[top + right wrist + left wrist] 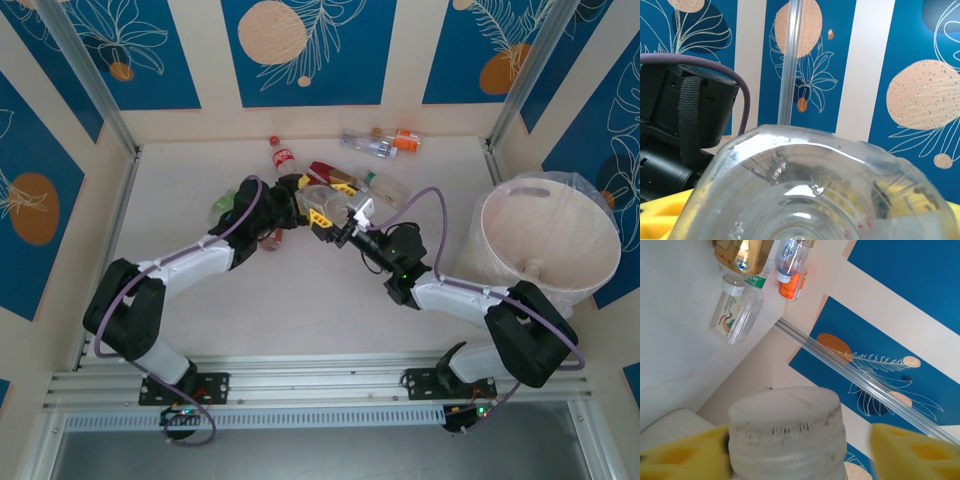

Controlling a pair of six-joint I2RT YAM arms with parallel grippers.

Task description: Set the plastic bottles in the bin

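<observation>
- The left hand point(800, 452) stands wide around the white cap of a clear bottle point(785, 425) — one yellow finger point(685, 455) touches the cap, the other is apart.
- The right hand point(342, 208) grips that bottle's body, well left of the bin point(505, 250).
- More plastic bottles point(375, 143) lie on the counter point(300, 290), farther back — also left of the bin.

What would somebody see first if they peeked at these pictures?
The left arm and the right arm lean in and meet at one clear bottle in the middle of the table. A big round bin stands at the table's right side, and more bottles lie along the far wall.
</observation>
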